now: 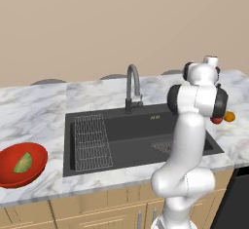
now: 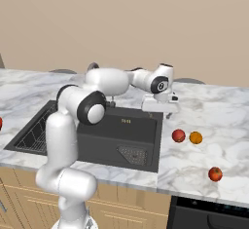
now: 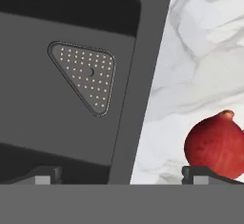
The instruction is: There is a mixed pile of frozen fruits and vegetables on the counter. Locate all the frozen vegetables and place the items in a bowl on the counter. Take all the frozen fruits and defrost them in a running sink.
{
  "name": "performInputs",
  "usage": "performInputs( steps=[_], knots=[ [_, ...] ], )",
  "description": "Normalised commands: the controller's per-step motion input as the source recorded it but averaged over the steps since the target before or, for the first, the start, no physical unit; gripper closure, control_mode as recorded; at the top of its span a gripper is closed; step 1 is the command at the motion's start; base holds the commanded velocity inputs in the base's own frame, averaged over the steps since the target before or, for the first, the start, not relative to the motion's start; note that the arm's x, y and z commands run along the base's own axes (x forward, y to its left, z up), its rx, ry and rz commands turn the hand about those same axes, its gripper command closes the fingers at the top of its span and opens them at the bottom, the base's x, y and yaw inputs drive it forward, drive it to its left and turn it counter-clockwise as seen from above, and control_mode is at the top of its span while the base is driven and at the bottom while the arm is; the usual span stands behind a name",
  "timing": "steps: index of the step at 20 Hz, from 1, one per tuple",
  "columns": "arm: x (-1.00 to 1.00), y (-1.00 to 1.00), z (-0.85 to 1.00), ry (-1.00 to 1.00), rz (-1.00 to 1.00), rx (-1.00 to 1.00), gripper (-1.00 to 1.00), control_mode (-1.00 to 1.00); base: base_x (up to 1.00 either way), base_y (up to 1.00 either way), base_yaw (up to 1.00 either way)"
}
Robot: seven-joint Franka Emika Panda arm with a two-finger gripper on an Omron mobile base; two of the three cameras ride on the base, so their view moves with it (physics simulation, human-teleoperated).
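The counter [image 2: 204,121] carries three balls right of the sink [image 2: 97,140], whose basin holds a wire rack and no produce. The bowl [image 1: 9,174], well left of the sink, holds the green wedge [image 1: 23,163]. The pinkish-red ball [image 2: 178,135], a vegetable, lies just beside the orange ball [image 2: 196,137]; the small red ball [image 2: 215,174] sits apart, nearer the front edge. All look hard, smooth and prone to roll, so squeezing across the widest part seems safest. The gripper [image 2: 168,113] hangs over the sink's right rim, jaws wide apart and empty.
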Motion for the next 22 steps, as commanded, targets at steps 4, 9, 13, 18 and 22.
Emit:
performInputs(
  steps=[4, 9, 13, 18, 22],
  knots=[
    [0.11, -0.69, -0.19, -0.03, -0.04, 0.01, -1.0, -1.0, 0.0, 0.0, 0.0],
    [0.34, -0.57, -0.27, 0.0, 0.0, 0.0, -1.0, -1.0, 0.0, 0.0, 0.0],
    [0.26, -0.43, -0.24, 0.02, 0.0, 0.0, -1.0, -1.0, 0.0, 0.0, 0.0],
    [0.0, -0.02, -0.18, 0.14, -0.06, -0.04, -1.0, -1.0, 0.0, 0.0, 0.0],
    [-0.15, 0.16, -0.15, 0.16, -0.13, -0.09, -1.0, -1.0, 0.0, 0.0, 0.0]
  ],
)
